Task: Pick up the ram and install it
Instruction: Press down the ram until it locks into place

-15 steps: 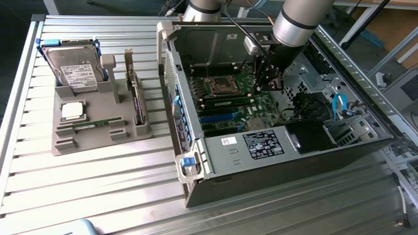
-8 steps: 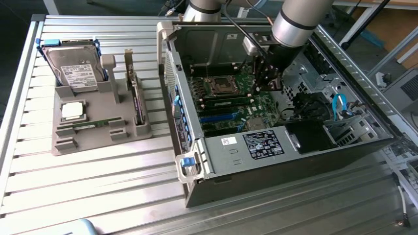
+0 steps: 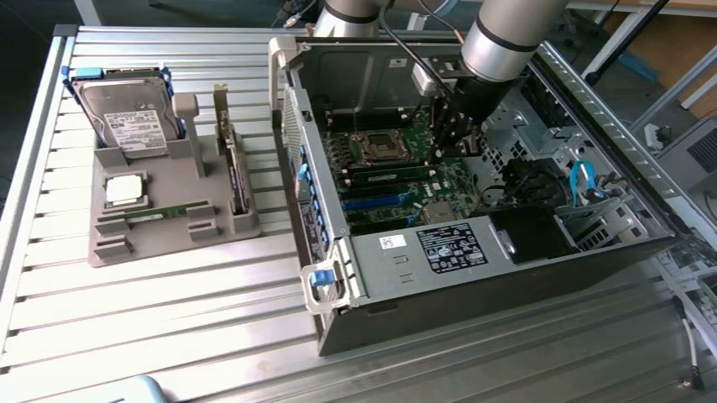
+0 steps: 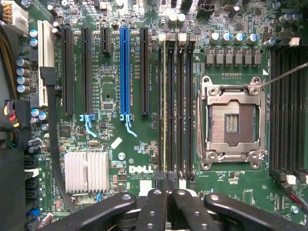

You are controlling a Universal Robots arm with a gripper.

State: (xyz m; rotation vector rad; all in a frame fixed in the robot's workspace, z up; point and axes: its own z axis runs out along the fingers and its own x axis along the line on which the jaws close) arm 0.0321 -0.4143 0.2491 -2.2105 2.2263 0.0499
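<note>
Slatted table (image 3: 168, 319), open computer case (image 3: 448, 285), ram (image 4: 165, 106) seated with long axis along motherboard slots (image 4: 179, 106), pincer (image 4: 167, 183) clenched at its end

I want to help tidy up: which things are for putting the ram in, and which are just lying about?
For the job: ram in its slot, pincer, motherboard.
Lying about, on the tray: hard drive, chip, card, spare ram.
</note>
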